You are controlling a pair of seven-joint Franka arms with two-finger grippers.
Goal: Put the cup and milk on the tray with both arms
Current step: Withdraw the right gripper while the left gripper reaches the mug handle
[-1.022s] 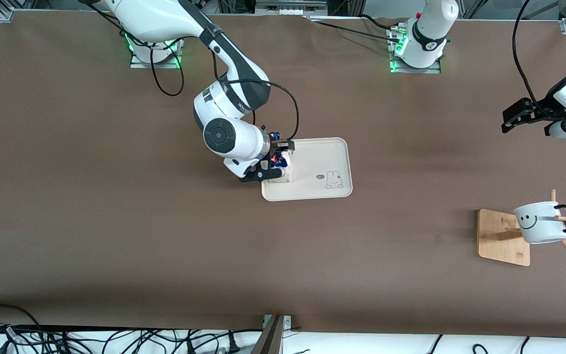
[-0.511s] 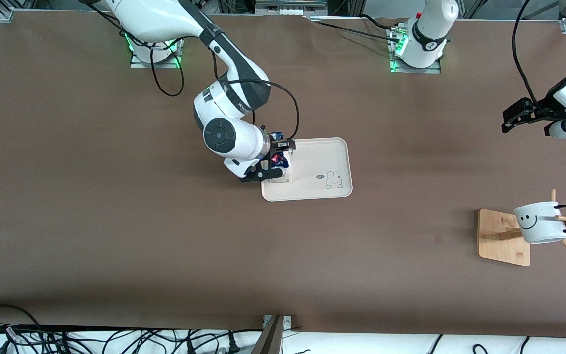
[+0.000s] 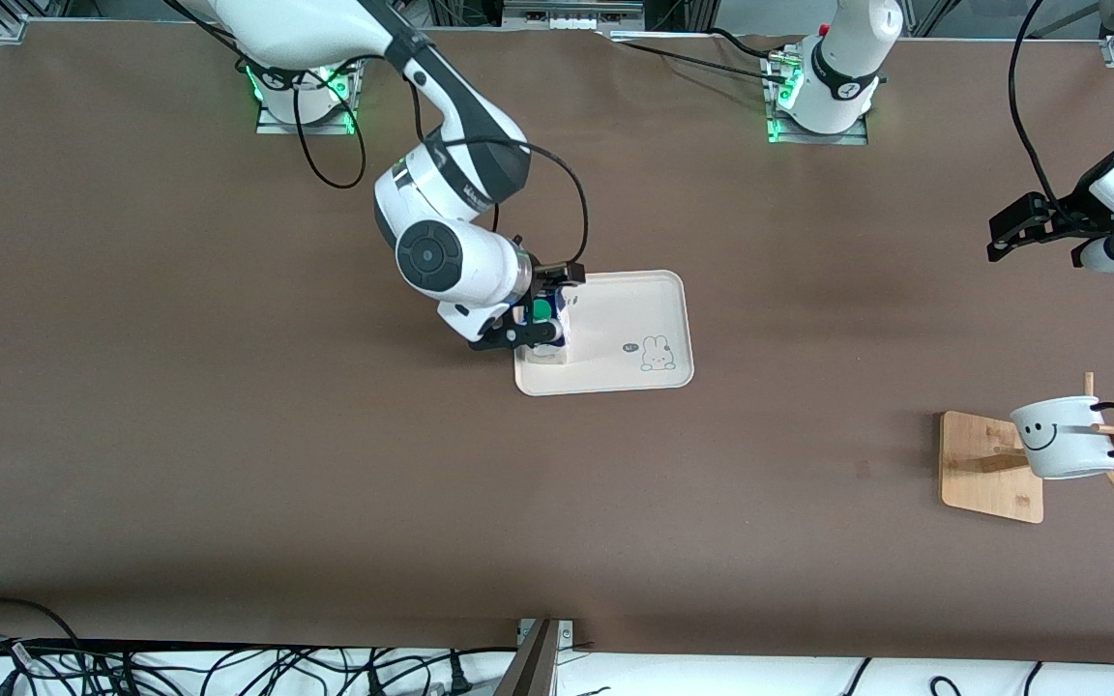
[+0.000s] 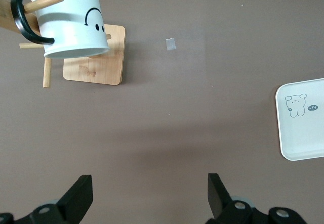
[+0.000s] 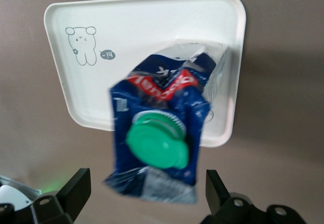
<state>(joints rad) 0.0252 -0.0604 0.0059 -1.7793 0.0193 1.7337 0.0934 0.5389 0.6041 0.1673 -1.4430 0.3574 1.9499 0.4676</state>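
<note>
A dark blue gable-top milk carton with a round green cap (image 5: pixel 157 145) stands on a flat cream-white rectangular tray (image 3: pixel 649 300), at its end toward the right arm. The right gripper (image 3: pixel 533 319) straddles it, jaws wide apart, gripping nothing. A sideways withdrawal could catch and topple the carton. A white smiley-face ceramic mug (image 3: pixel 1065 437) hangs on a wooden rack (image 3: pixel 987 469), with the left gripper (image 4: pixel 147 198) above the table near it, jaws spread wide and empty.

Milk carton (image 5: pixel 162 143): dark blue gable-top, red marks, round green cap, white lower part. Stands upright on the tray (image 3: pixel 639 314), at the end toward the right arm's side.
Tray: flat cream-white rectangle, rounded corners, small bunny drawing, lying on the counter.
Cup (image 3: pixel 1065 437): white mug, black handle, black smiley, hanging tilted on a wooden rack peg, well apart from tray.
</note>
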